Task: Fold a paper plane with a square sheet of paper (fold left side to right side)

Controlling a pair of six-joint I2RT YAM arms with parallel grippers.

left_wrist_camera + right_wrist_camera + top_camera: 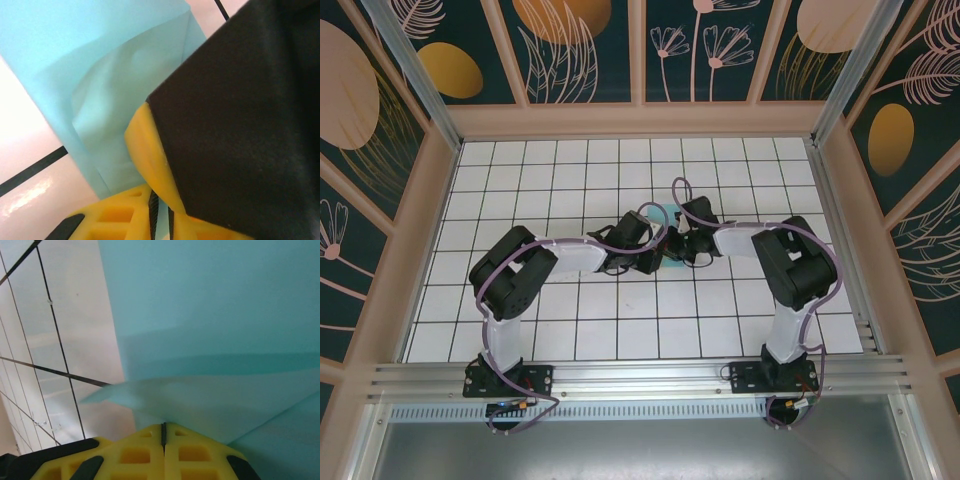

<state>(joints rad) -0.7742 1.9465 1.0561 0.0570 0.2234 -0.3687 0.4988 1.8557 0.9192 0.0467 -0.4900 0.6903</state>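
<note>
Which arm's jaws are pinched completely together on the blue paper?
The right gripper: its yellow jaws meet in a hairline seam on the turquoise paper. The left gripper shows a slim gap between its jaws.

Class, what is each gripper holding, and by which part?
The right gripper pinches the turquoise sheet of paper at a folded edge. The left gripper is not gripping it.
</note>
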